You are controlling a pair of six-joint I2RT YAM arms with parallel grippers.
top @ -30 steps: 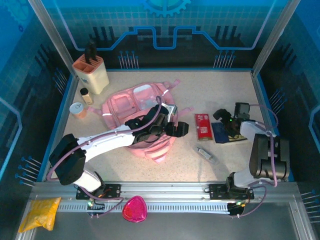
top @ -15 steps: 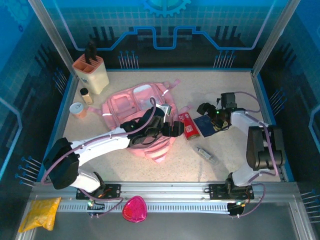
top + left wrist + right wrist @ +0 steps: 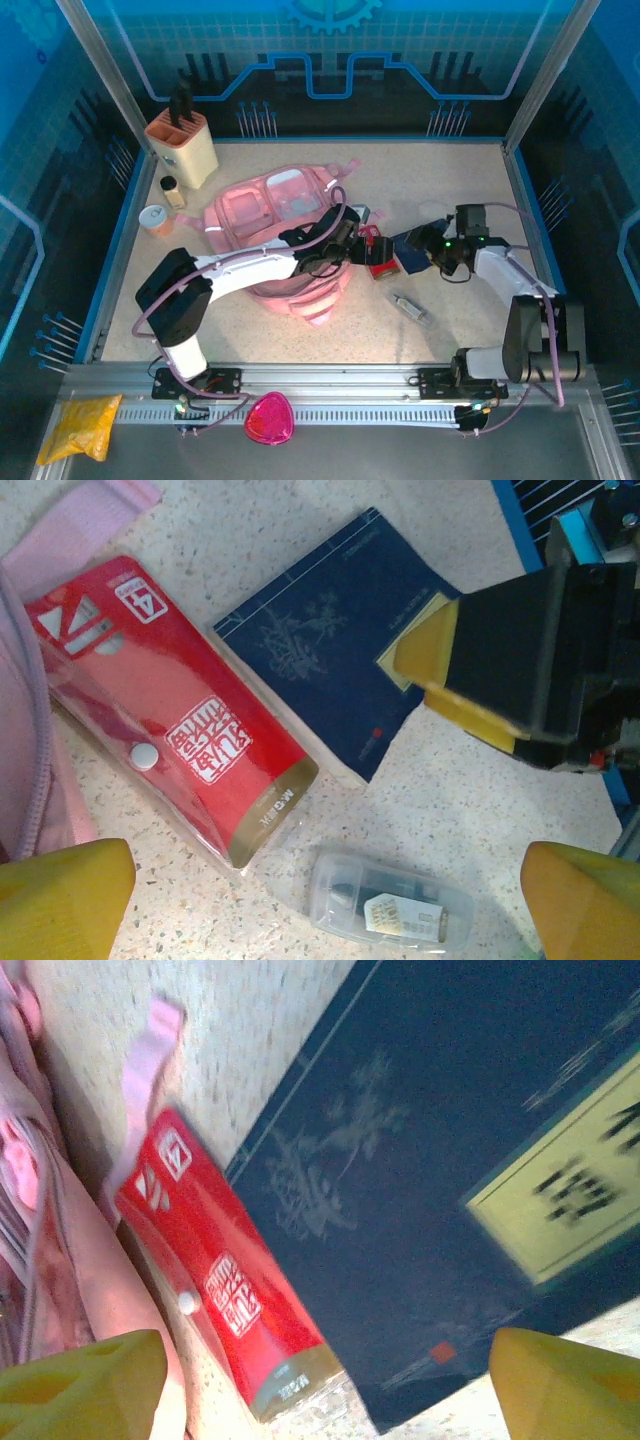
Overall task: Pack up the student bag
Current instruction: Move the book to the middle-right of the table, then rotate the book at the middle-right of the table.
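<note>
My left gripper [image 3: 325, 892] gapes empty over the red packet [image 3: 170, 710], poised to pack it; my right gripper [image 3: 320, 1375], likewise open, straddles the notebook [image 3: 420, 1160].

Right wrist view: navy notebook [image 3: 400, 1150] cut off at top and right edges, label [image 3: 560, 1195] lettering blurred. Top view: my left arm [image 3: 250, 268] hides part of the student bag [image 3: 245, 205].

soft pink fabric backpack [image 3: 270, 215]: pink all over, white reflective strips. flat red plastic-wrapped packet [image 3: 175, 730]: white characters, gold end band. thin dark navy notebook [image 3: 310, 640]: faint line drawing, cream label, tiny red mark. small clear plastic case [image 3: 390, 900]: dark insert. speckled beige tabletop [image 3: 440, 175]. magenta rounded-triangle pouch [image 3: 269, 418].
</note>
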